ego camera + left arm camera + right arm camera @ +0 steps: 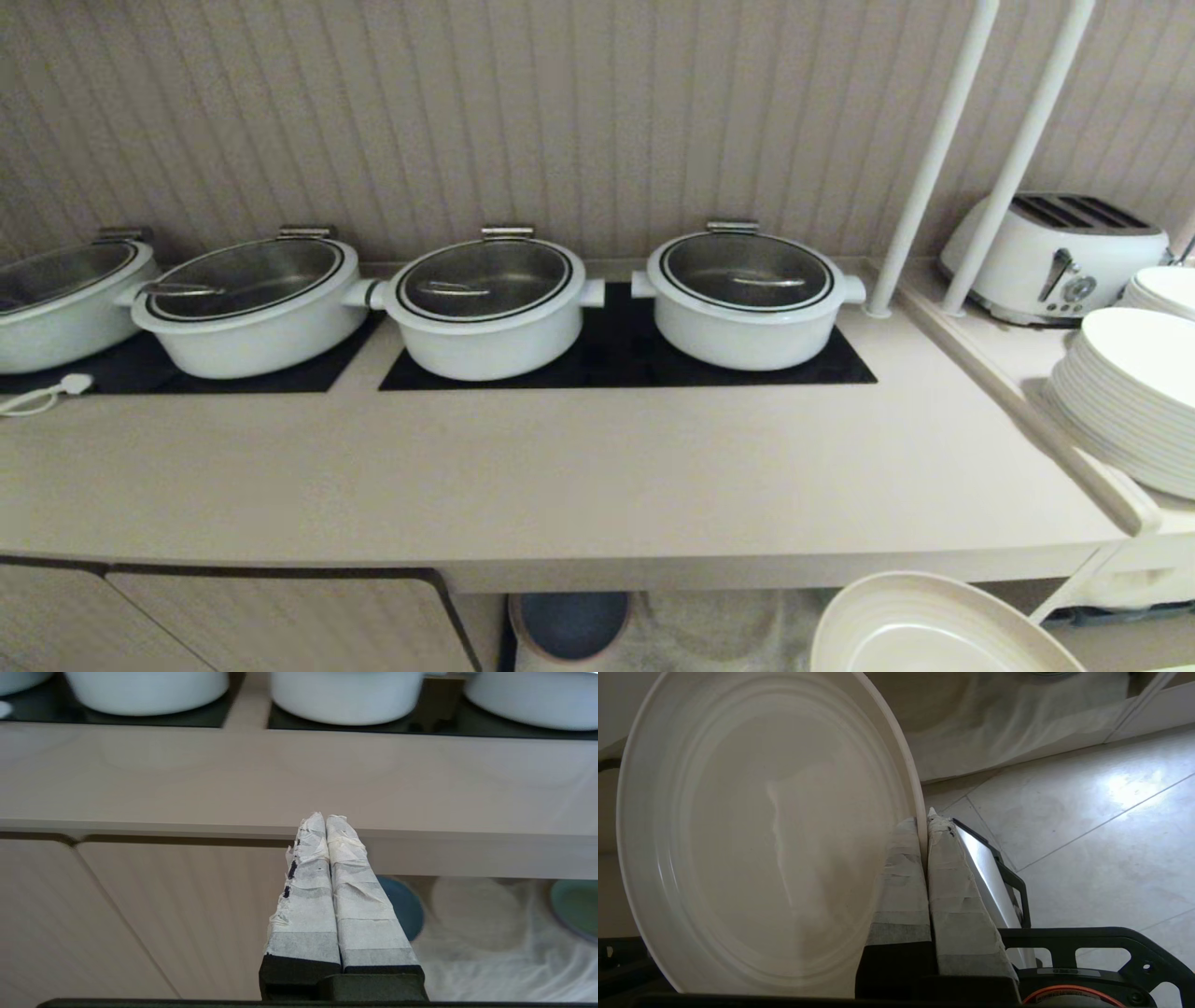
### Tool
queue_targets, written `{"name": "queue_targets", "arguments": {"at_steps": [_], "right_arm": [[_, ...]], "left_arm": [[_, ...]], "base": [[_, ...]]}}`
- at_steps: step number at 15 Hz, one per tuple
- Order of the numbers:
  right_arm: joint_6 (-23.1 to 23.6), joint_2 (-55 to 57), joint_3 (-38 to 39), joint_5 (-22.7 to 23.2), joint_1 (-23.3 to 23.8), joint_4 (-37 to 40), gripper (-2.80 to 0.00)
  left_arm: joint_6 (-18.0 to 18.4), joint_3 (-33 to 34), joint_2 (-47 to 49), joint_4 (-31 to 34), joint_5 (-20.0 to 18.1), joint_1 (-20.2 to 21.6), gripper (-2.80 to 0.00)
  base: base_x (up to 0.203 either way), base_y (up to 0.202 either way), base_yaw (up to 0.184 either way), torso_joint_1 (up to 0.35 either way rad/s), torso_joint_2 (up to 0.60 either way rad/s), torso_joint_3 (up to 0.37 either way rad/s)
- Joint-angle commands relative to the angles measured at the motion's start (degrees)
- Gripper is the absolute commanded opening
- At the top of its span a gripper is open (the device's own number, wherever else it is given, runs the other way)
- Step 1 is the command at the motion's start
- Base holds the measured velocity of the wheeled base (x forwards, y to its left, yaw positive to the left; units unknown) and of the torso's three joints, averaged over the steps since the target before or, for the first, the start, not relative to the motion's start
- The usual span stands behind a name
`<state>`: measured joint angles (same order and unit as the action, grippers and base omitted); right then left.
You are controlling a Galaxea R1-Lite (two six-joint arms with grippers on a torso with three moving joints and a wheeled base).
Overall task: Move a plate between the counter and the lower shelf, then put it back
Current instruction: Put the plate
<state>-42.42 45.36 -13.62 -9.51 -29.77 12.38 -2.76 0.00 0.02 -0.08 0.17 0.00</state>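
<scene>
A round cream plate is pinched by its rim between the taped fingers of the right gripper. It hangs in the air below the front edge of the bench, in front of the lower shelf with its wrinkled white cloth. A dark blue plate lies on that shelf. The left gripper hovers before the bench edge, fingers pressed together and holding nothing. Four lidded white pots stand on black hob panels, with a stack of white plates and a toaster on the side ledge.
</scene>
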Motion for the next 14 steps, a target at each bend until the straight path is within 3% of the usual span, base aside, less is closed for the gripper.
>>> {"name": "queue_targets", "arguments": {"at_steps": [1, 14], "right_arm": [[-0.3, 0.1, 0.1, -0.1, 0.0, 0.1, -2.8], [-0.3, 0.2, 0.0, -0.1, -0.3, 0.1, -2.8]], "left_arm": [[0.0, 0.0, 0.0, 0.0, -0.1, 0.0, -2.8], [0.0, 0.0, 0.0, 0.0, -0.1, 0.0, -2.8]], "base": [[0.0, 0.195, -0.005, 0.003, 0.0, 0.002], [0.0, 0.197, -0.001, 0.002, 0.0, 0.003]]}}
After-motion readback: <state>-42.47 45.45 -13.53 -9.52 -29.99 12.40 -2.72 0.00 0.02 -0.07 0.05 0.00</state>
